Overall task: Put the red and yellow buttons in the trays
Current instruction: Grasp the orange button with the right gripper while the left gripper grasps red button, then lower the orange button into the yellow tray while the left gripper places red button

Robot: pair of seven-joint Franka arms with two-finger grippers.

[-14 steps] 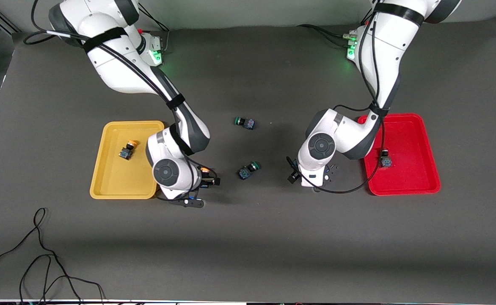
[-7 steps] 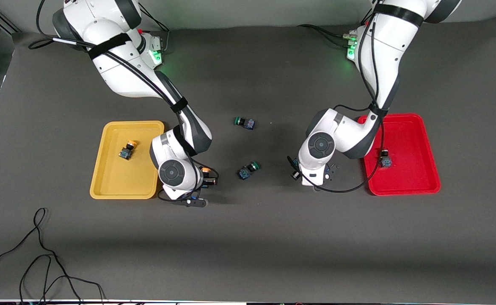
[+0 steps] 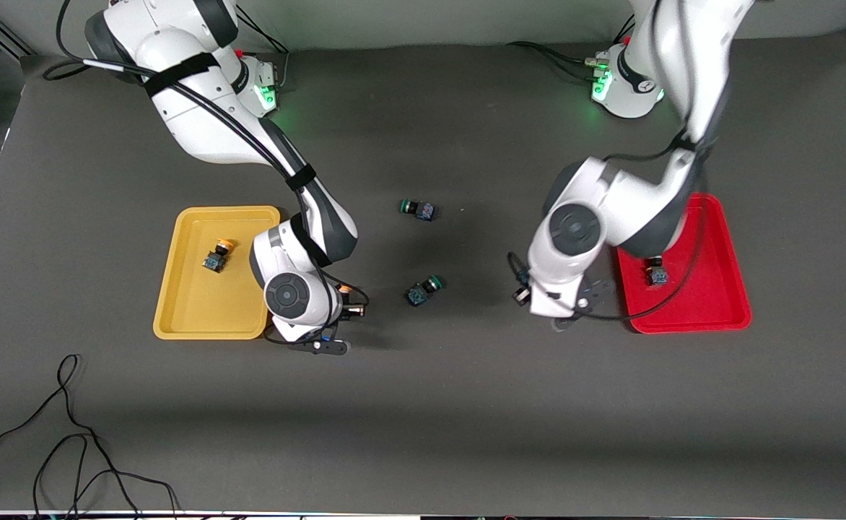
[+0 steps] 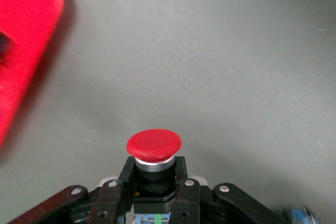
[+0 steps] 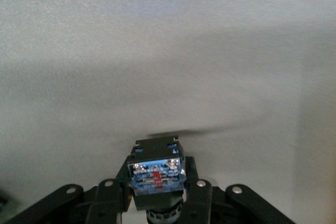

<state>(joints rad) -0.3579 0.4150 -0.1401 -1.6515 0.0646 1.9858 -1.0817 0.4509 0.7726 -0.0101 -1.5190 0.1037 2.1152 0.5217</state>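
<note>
Dark grey table is spread under both arms. At the left arm's end lies the red tray with one button in it; at the right arm's end, the yellow tray holds a yellow button. Two green switches lie between them.

A red button is clamped in the left gripper just beside the red tray; a yellow-capped button is clamped in the right gripper beside the yellow tray. The carrying step is judged under way; each button must next be brought over its tray and released.
</note>
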